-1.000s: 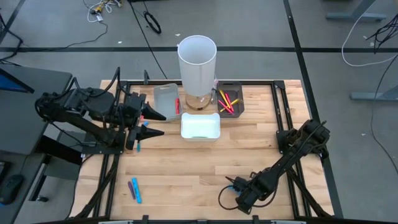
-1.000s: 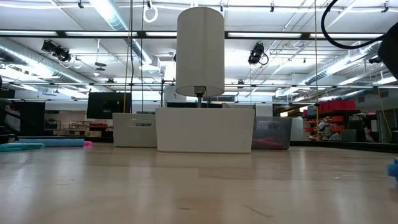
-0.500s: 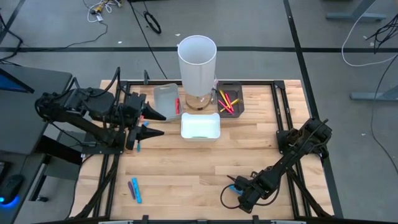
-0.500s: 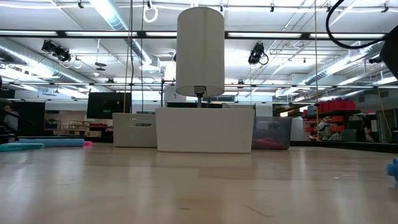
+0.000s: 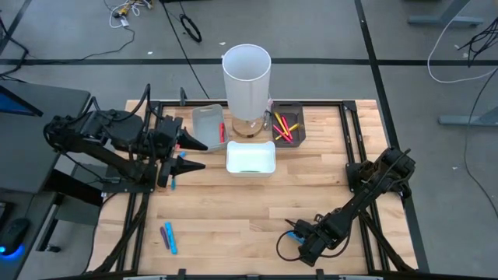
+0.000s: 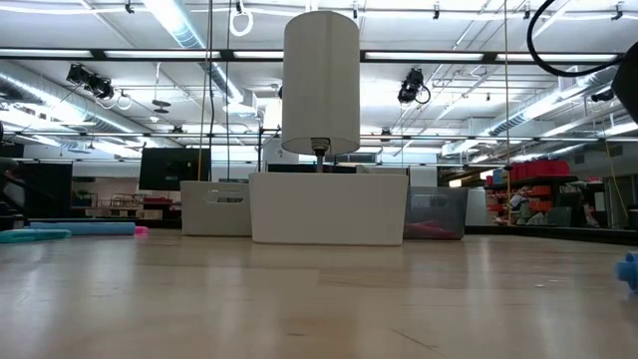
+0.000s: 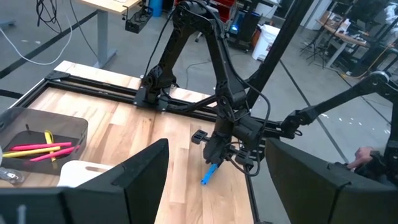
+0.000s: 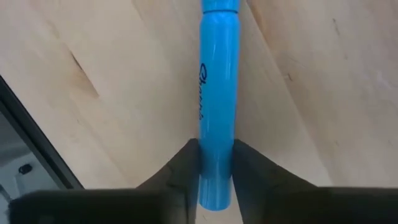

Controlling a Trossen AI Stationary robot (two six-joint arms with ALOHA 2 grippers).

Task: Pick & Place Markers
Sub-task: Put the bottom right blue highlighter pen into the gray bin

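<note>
Right gripper (image 5: 291, 232) is low at the near edge of the counter (image 5: 233, 210), fingers (image 8: 180, 163) pinched tight on both sides of a blue marker (image 8: 217, 93); the marker lies flat on the wood and sticks out well past the fingertips. Left wrist view shows the same blue marker (image 7: 209, 173) right under that gripper. Left gripper (image 5: 194, 154) hangs at the far left side of the counter, fingers (image 7: 140, 180) spread wide, nothing between them. Just beyond its fingertips sits the white tray (image 5: 250, 159); behind that, a grey tray (image 5: 205, 124) with one red marker (image 5: 222, 132) along its edge, a tall white cylinder (image 5: 247, 78), and a dark tray (image 5: 299, 134) holding several yellow and pink markers (image 5: 283, 127). Two more markers (image 5: 167, 237), blue and purple, lie side by side on the counter near the front left, well apart from both sets of fingers. One short blue marker (image 5: 173, 184) shows just under the left fingers.
</note>
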